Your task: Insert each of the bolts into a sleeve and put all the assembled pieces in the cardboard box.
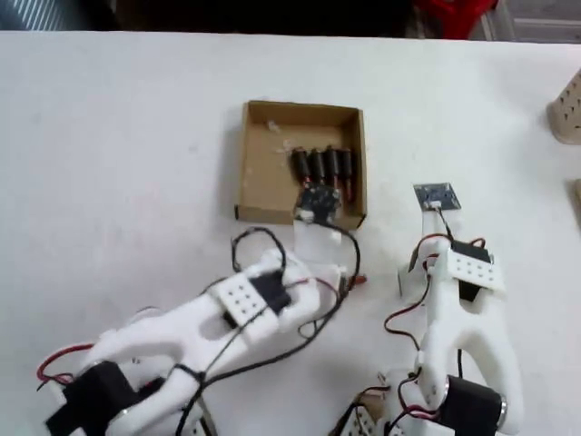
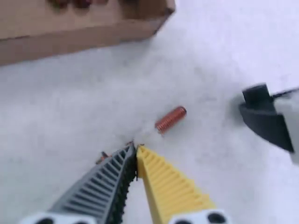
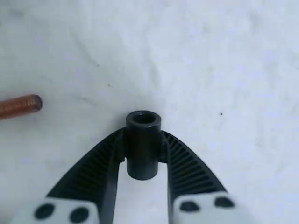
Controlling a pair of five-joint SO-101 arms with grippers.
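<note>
- High view: a brown cardboard box (image 1: pixel 257 163) holds four dark assembled pieces (image 1: pixel 322 165). A short copper threaded bolt (image 1: pixel 359 280) lies on the white tabletop (image 1: pixel 136 136) between the arms, nearer the left one.
- Left wrist view: the left pincer (image 2: pixel 135 151) is clenched and looks empty. The bolt lies just beyond its tips, long axis slanting away.
- Right wrist view: the right pincer (image 3: pixel 142 136) grasps an upright black cylindrical sleeve (image 3: pixel 142 156), bore open.
</note>
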